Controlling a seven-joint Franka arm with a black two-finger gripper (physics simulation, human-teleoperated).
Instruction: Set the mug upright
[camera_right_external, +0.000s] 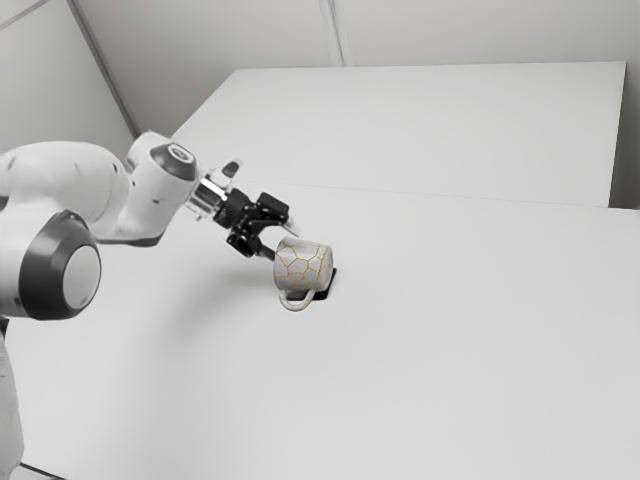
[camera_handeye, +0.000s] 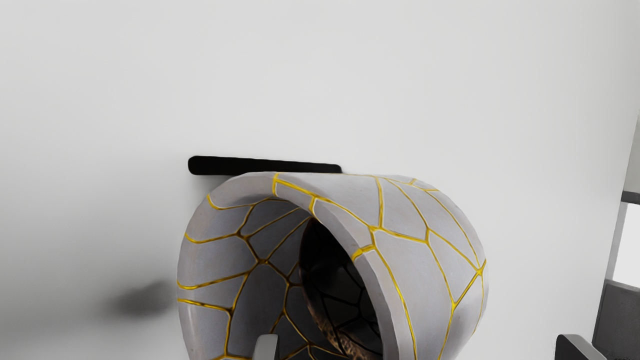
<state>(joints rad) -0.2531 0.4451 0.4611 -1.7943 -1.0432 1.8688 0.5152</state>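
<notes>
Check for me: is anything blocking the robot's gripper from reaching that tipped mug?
Nothing visible stands between the open gripper and the mug, whose mouth faces the gripper. The black object shows past the mug's far side, not between them.

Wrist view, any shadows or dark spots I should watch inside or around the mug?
Wrist view: near-black deep inside the mug, inner wall nearer the rim readable; soft-edged shadow on the table beside it. Exterior view: broad, faint shadow toward the view's left of the mug.

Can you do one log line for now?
round white mug, gold lines: on its side | black two-finger gripper: open, at mug's mouth | upright: not yet
</notes>
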